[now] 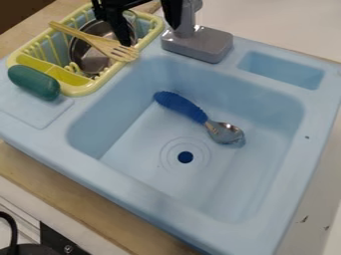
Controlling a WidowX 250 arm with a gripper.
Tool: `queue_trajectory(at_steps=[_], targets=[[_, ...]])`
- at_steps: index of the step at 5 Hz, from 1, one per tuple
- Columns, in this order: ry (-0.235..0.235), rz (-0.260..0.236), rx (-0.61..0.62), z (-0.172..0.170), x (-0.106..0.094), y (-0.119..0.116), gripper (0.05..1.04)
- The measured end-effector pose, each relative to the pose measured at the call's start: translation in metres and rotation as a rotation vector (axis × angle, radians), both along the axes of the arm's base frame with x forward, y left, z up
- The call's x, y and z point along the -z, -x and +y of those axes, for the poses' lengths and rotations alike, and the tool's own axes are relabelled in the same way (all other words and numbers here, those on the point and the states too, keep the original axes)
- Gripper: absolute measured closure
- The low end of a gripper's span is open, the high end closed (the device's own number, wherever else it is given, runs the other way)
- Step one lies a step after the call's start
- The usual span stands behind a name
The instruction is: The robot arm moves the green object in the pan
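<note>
As it lies, the green object (34, 82) slants lengthwise toward lower right.

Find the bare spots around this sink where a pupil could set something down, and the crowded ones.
Bare: the sink floor around the drain, nearer than the spoon; the recess right of the faucet; the near rim. Crowded: the yellow rack, holding pan and wooden fork, green object at its corner, end effector partly overhead.

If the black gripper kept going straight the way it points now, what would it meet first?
Probably the yellow plastic dish rack, or the shiny metal pan in it: the gripper points down there. Its height is unclear, so which comes first is uncertain.
</note>
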State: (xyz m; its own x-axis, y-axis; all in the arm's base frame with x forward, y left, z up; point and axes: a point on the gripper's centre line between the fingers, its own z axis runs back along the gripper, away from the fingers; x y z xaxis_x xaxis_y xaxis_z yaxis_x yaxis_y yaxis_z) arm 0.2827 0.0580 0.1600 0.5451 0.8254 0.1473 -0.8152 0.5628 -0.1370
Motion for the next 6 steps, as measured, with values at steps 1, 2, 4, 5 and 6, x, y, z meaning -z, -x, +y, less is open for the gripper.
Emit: queue_trajectory(at_steps=[1,2,4,5,6], targets=[[0.004,0.024,-0.004,0.000,0.006,0.003,0.085],[-0.034,0.064,-0.046,0.003,0.004,0.024,0.085],[-0.026,0.083,-0.105,0.031,-0.014,0.057,0.084],[-0.032,0.105,-0.233,0.063,-0.015,0.076,0.084],[-0.025,0.072,-0.303,0.079,-0.013,0.087,0.085]])
